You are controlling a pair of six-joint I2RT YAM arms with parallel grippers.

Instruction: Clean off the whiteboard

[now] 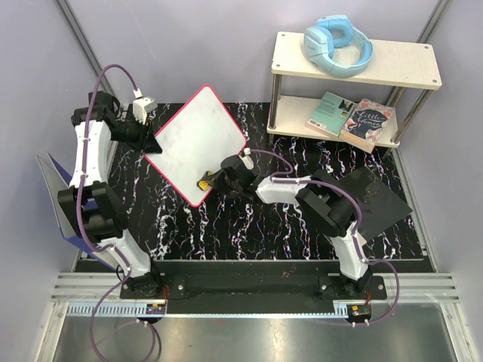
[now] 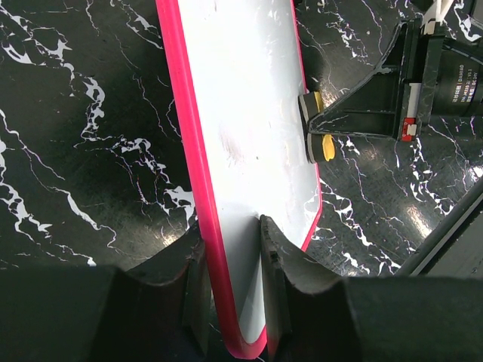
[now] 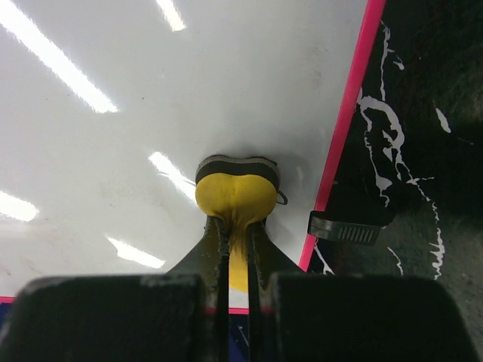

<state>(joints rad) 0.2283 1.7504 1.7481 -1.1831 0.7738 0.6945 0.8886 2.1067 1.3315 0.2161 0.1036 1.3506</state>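
Note:
The whiteboard (image 1: 198, 139), white with a red-pink rim, is turned like a diamond over the black marbled table. It looks wiped blank except for a faint smudge (image 2: 230, 143). My left gripper (image 1: 149, 142) is shut on the board's left corner; in the left wrist view its fingers (image 2: 231, 226) clamp the rim and board (image 2: 249, 90). My right gripper (image 1: 209, 183) is shut on a yellow eraser with a dark pad (image 3: 235, 192), pressed flat on the board (image 3: 151, 90) near its lower corner. The right gripper's fingers (image 3: 235, 230) pinch the eraser's yellow body. The eraser also shows in the left wrist view (image 2: 315, 128).
A wooden shelf (image 1: 392, 72) at the back right carries blue headphones (image 1: 338, 44) and two books (image 1: 352, 118). A black flat pad (image 1: 373, 197) lies at the right. A blue-grey folder (image 1: 54, 181) stands at the left edge. A small black ribbed piece (image 3: 343, 228) sits by the board's rim.

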